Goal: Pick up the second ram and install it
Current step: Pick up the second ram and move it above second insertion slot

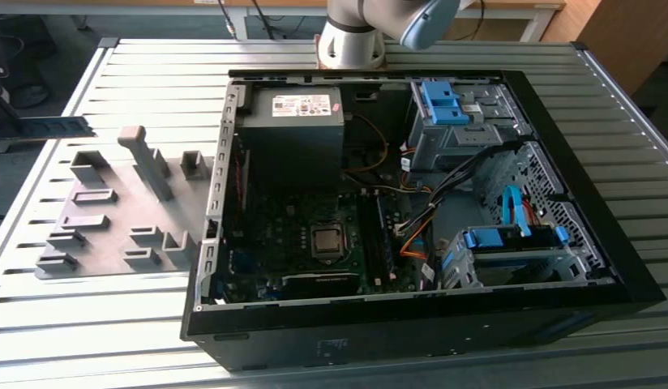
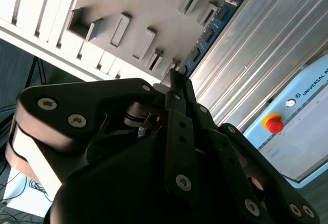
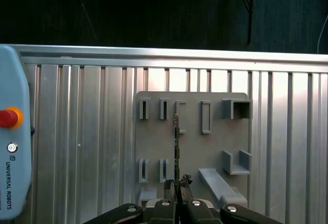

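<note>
- Second ram (image 1: 58,127) hangs in the air at about nine o'clock in the exterior view. It is well apart from the open computer case (image 1: 626,267) and out beyond the ten o'clock side of the grey fixture plate (image 1: 107,219).
- In both wrist views the gripper (image 2: 177,78) (image 3: 177,183) has its jaws pinched on one short end of the stick. The rest of the board (image 2: 212,26) juts straight out past the fingertips.
- Seen edge-on in the first wrist view, the stick (image 3: 176,142) is a thin line over the fixture plate (image 3: 189,147). It seems clear of the plate's slots, though I cannot tell how high it sits.
- Handling, as I judge it: light, stiff and thin, with smooth faces that could slip or pivot between the pads.
- It is also fragile (the dark chips and the contact edge would not take scraping or a bend across the board's length).
- Best hold: by the bare board at an end or along the long edges. An end grip like this one leaves a long lever, so a small knock at the free tip could twist it in the jaws.
- Seating it in the motherboard (image 1: 301,235) would need the board square to its slot.
</note>
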Robot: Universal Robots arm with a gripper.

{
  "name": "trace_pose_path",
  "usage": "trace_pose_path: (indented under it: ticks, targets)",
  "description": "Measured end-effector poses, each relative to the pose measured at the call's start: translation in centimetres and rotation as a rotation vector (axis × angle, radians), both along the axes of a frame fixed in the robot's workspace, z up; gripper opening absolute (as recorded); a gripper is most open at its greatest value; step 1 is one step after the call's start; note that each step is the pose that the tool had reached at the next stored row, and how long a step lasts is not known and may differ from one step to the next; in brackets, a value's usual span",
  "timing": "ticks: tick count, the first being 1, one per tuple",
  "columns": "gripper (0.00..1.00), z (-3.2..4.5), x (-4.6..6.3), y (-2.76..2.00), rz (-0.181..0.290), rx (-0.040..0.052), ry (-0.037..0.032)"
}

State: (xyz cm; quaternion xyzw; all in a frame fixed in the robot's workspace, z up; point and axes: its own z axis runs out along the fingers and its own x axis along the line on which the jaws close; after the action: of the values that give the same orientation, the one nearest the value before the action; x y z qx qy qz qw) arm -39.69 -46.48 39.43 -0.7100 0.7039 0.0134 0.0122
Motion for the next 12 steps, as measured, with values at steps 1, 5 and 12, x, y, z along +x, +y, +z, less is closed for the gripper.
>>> trace_pose_path:
  ticks: [1,5,12]
  targets:
    - [0.14,0.0,0.04,0.0,0.0,0.0,0.0]
    - [0.14,0.0,0.23,0.0,0.0,0.0,0.0]
    - [0.14,0.0,0.58,0.0,0.0,0.0,0.0]
